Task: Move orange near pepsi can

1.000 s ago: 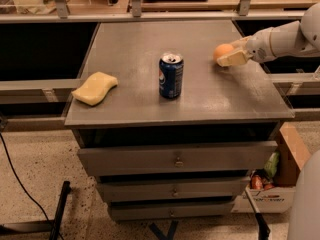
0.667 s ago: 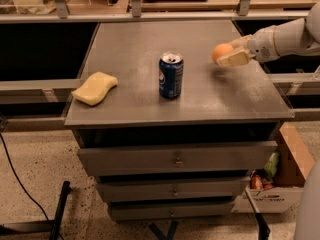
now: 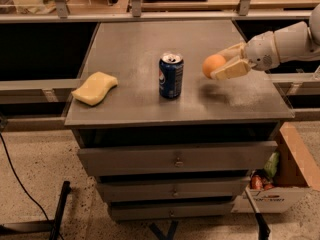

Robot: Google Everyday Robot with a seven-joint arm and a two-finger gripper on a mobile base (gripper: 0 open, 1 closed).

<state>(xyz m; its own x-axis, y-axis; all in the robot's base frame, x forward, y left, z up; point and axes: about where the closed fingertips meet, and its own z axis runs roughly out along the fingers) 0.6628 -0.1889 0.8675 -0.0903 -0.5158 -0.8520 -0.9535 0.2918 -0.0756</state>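
**Orange in my pincer, right of the can**

My arm point(image 3: 285, 44) reaches in from the right edge, and my gripper point(image 3: 219, 67) points left, toward the middle of the table point(image 3: 135, 44). Its two pale fingers point(image 3: 231, 70) are closed on the orange point(image 3: 212, 65), one above and behind it, the other below and in front. They are parted only as far as the fruit is wide. The orange sticks out past the fingertips on the left side.

The orange is a ball, so it has no long axis and I can read no heading from it. It hangs clear of the tabletop, with a soft shadow point(image 3: 216, 92) lying on the grey surface under it. It sits at about the height of the can's middle.

The can point(image 3: 171, 76) stands upright near the table's centre, long axis vertical, silver top up. Its logo shows on the left of the side facing the camera. The orange is near it on the right, not touching, with bare table between them.

A yellow sponge point(image 3: 94, 88) lies flat near the left front corner, well apart from both, its long axis running from front left to back right.

Under the tabletop are drawers point(image 3: 175, 159). A cardboard box point(image 3: 280, 184) stands on the floor to the right.
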